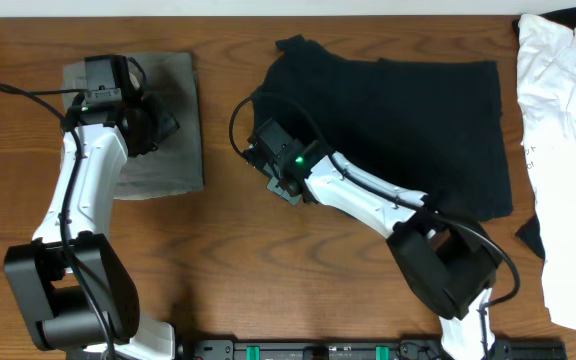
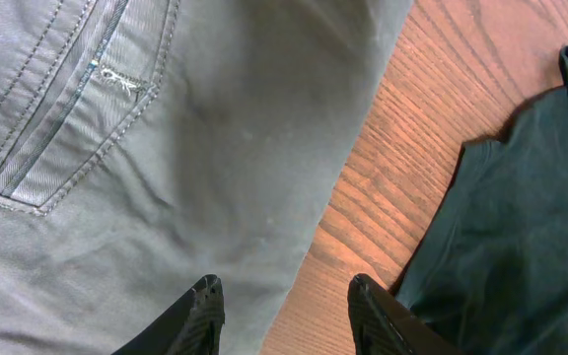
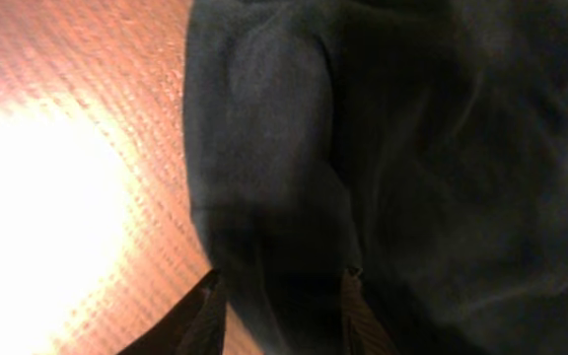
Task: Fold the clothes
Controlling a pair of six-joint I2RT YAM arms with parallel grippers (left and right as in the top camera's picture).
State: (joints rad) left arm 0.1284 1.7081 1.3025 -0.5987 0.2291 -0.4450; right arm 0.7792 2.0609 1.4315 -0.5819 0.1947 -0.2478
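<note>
Firstly, the right gripper (image 3: 279, 296) stands over the left edge of the black T-shirt (image 1: 418, 110). Its jaws are parted, and a soft ridge of the shirt's fabric runs out from between the fingertips (image 3: 210, 301). No pinch on the cloth is visible. The wrist view is dim, so fine contact with the cloth cannot be confirmed.

The T-shirt lies spread on the wooden table (image 1: 268, 260), with a sleeve jutting from its far-left corner. In the right wrist view, bare tabletop shows just left of the shirt's hem, partly washed out by a bright glare.

The right arm's white links cross the shirt's near-left portion in the overhead view and hide the cloth beneath them.

The left gripper (image 2: 284, 301) is well left of the T-shirt, with its jaws apart and nothing between them. It hovers at the shirt-side edge of the folded grey-green trousers (image 2: 166, 148), whose stitched pocket shows in its wrist view. A strip of bare wood separates the trousers from the T-shirt.

To the right of the T-shirt, a crumpled white garment (image 1: 568, 150) lies just beside the shirt's right edge. Whether the two touch cannot be told.
</note>
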